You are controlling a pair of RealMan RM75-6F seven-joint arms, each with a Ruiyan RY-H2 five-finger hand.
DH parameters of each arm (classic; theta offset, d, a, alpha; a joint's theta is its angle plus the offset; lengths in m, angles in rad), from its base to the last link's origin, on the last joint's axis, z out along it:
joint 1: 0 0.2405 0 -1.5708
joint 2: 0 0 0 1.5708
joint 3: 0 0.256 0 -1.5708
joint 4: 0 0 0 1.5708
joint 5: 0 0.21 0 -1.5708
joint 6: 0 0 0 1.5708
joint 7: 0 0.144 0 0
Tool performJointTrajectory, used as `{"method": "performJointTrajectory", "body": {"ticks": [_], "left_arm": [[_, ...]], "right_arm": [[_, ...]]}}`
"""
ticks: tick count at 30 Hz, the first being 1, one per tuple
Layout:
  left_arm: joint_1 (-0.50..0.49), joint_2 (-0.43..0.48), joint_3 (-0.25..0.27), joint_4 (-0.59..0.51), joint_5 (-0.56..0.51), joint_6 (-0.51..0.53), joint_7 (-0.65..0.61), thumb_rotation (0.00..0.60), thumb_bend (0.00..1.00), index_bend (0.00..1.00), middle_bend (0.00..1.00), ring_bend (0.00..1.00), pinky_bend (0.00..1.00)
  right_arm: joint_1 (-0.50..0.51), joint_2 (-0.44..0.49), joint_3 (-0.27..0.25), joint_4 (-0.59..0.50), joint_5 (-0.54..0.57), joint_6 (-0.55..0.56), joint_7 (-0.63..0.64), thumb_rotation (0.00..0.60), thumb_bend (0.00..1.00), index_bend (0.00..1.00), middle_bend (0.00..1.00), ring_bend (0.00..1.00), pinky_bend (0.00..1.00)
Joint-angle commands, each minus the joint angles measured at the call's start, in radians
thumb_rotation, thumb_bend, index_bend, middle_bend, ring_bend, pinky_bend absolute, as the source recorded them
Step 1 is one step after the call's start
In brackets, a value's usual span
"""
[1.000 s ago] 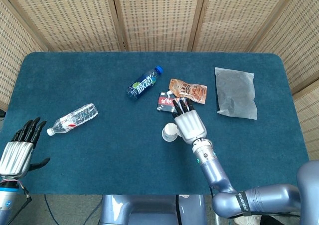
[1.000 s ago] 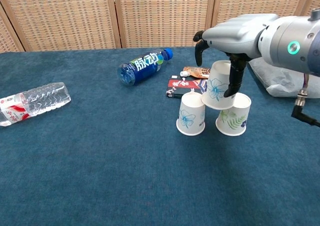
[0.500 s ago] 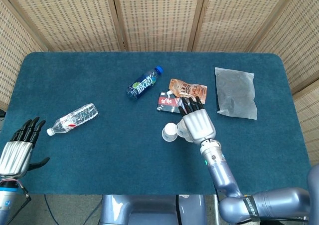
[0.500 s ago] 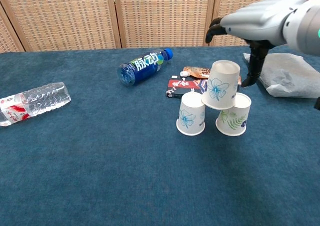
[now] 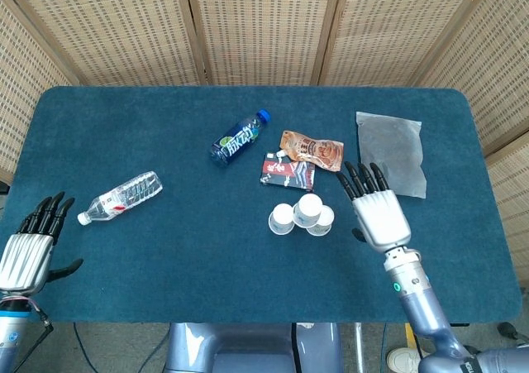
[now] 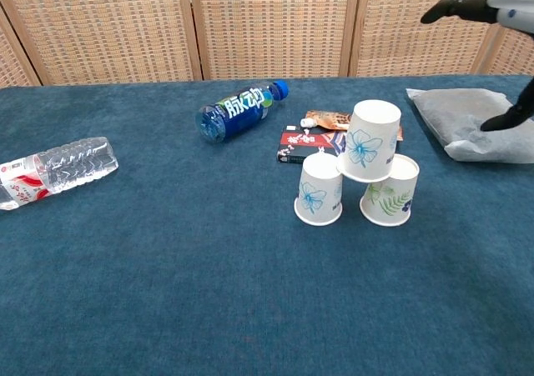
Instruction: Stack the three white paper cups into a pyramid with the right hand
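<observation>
Three white paper cups stand upside down as a pyramid at mid-table. The left base cup [image 6: 319, 190] [image 5: 282, 218] has a blue flower and the right base cup [image 6: 390, 193] [image 5: 323, 220] a green leaf print. The top cup [image 6: 367, 142] [image 5: 309, 208] rests across both. My right hand [image 5: 376, 212] [image 6: 492, 1] hovers open to the right of the stack, fingers spread, touching nothing. My left hand [image 5: 29, 249] lies open at the table's near left corner, away from the cups.
A blue bottle [image 5: 239, 139] and a clear bottle [image 5: 121, 197] lie on their sides to the left. An orange sachet [image 5: 312, 150] and a dark packet [image 5: 285, 172] lie just behind the cups. A grey plastic bag [image 5: 390, 154] lies at the right rear.
My right hand has let go of the top cup and drawn away to the right. The cup stays resting on the two base cups. The left hand has not moved.
</observation>
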Motion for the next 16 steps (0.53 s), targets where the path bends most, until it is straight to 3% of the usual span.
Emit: {"method": "performJointTrajectory", "body": {"ticks": [1, 10, 16], "left_arm": [[0.000, -0.006, -0.005, 0.011, -0.006, 0.001, -0.005, 0.600, 0.14, 0.00, 0.00, 0.00, 0.14], [0.009, -0.022, 0.007, 0.038, -0.014, -0.003, -0.005, 0.600, 0.14, 0.00, 0.00, 0.00, 0.13], [0.014, -0.022, 0.006, 0.040, -0.006, 0.011, -0.009, 0.600, 0.14, 0.00, 0.00, 0.00, 0.13]], "right_arm": [[-0.169, 0.001, -0.097, 0.169, -0.198, 0.085, 0.236, 0.600, 0.15, 0.00, 0.00, 0.00, 0.06], [-0.336, -0.037, -0.124, 0.371, -0.299, 0.158, 0.430, 0.600, 0.15, 0.00, 0.00, 0.00, 0.05], [-0.390, -0.047, -0.120, 0.428, -0.335, 0.170, 0.490, 0.600, 0.15, 0.00, 0.00, 0.00, 0.05]]}}
